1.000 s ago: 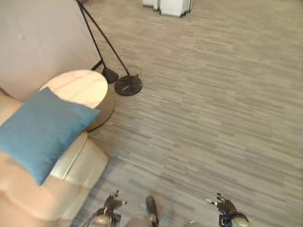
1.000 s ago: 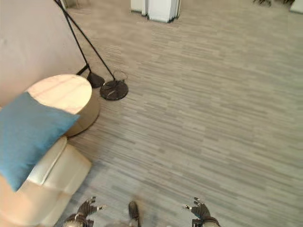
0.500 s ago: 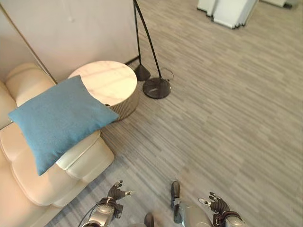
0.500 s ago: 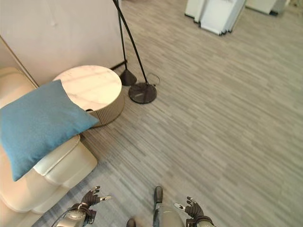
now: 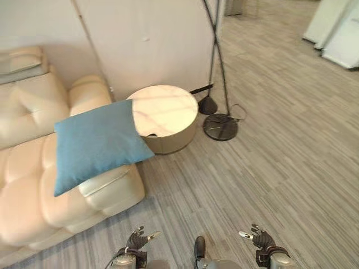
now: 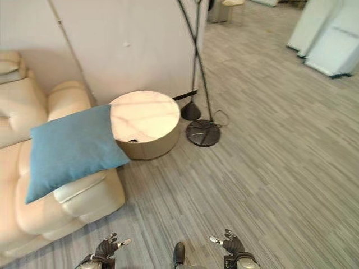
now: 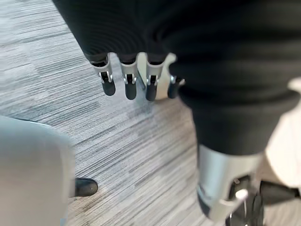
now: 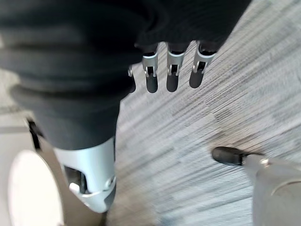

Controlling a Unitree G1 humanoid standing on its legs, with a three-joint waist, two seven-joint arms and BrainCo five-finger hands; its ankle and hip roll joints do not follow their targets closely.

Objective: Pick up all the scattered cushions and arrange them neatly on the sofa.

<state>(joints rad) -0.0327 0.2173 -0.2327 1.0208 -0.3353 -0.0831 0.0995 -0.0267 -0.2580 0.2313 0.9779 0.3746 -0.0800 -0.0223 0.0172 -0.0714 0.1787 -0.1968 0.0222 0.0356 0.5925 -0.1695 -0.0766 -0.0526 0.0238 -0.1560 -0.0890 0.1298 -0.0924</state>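
Head views: the blue cushion [image 5: 98, 143], soft matte fabric, lies tilted on the arm of the cream tufted sofa [image 5: 33, 185], one corner overhanging the round marble-topped table [image 5: 165, 115]; judged best taken by both side edges and set square against the backrest. Wrist views: left hand [image 7: 136, 77] and right hand [image 8: 171, 70] hang low over striped grey floor [image 6: 269, 168], fingers straight, apart and empty (nothing held).
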